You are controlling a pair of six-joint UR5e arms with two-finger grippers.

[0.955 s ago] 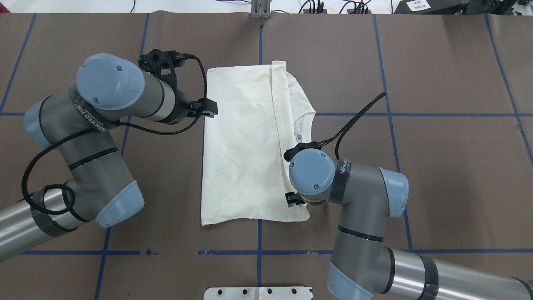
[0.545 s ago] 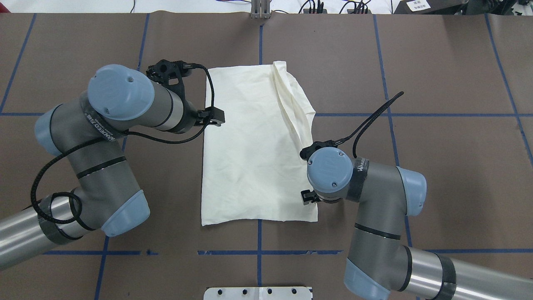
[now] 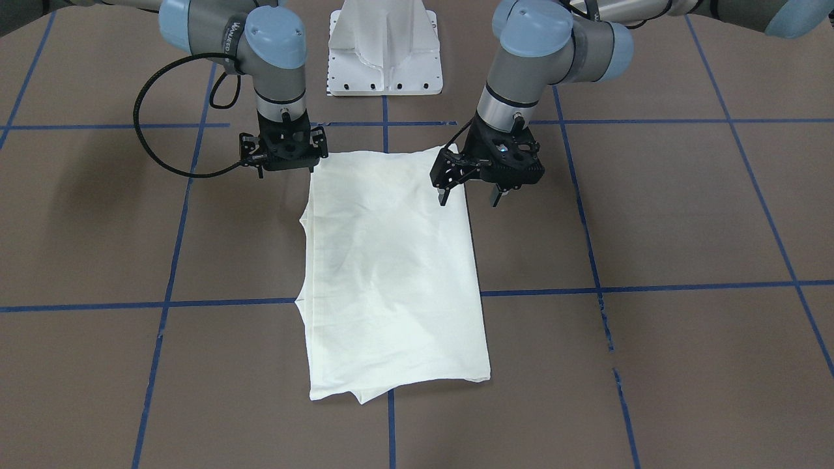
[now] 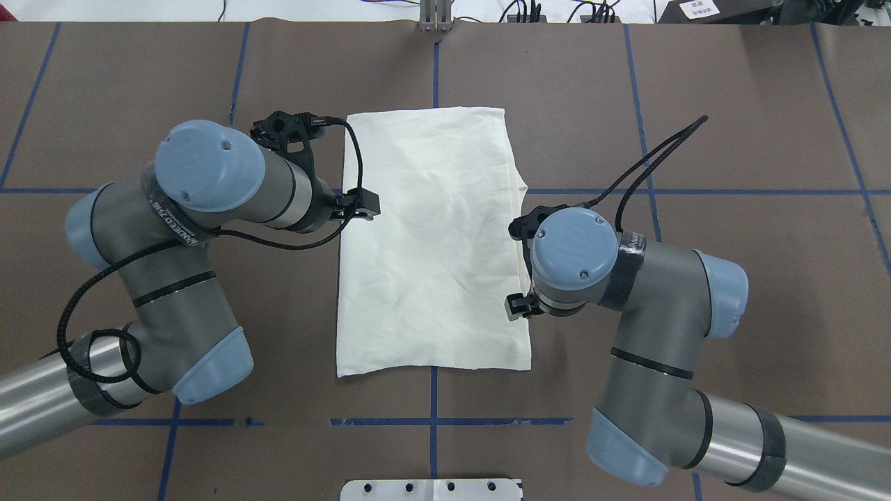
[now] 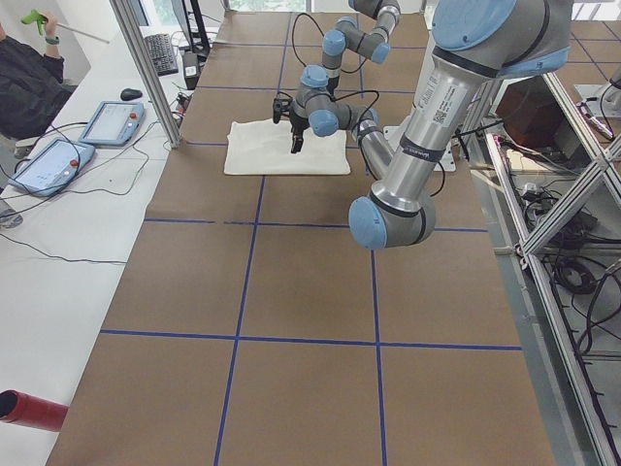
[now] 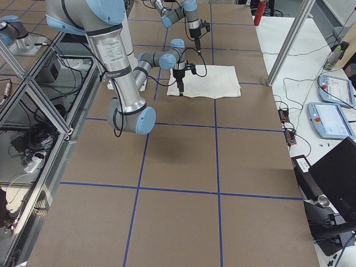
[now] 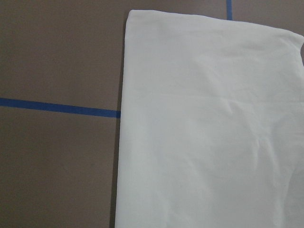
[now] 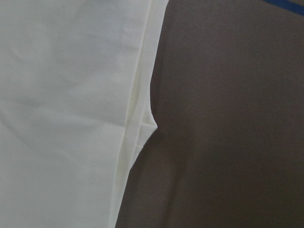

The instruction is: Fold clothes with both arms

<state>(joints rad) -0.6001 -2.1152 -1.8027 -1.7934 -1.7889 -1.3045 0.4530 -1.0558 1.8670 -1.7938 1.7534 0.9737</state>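
Changes over the last second. The raised fold along the right side of the shirt (image 4: 428, 243) has dropped. That side now lies flat, and the neck opening with its scrap of print has gone from sight. I have drawn the right gripper (image 3: 285, 164) outward from above the shirt to its right edge, a little farther from the robot. The left gripper (image 3: 469, 194) has moved slightly nearer the robot, still at the shirt's left edge.
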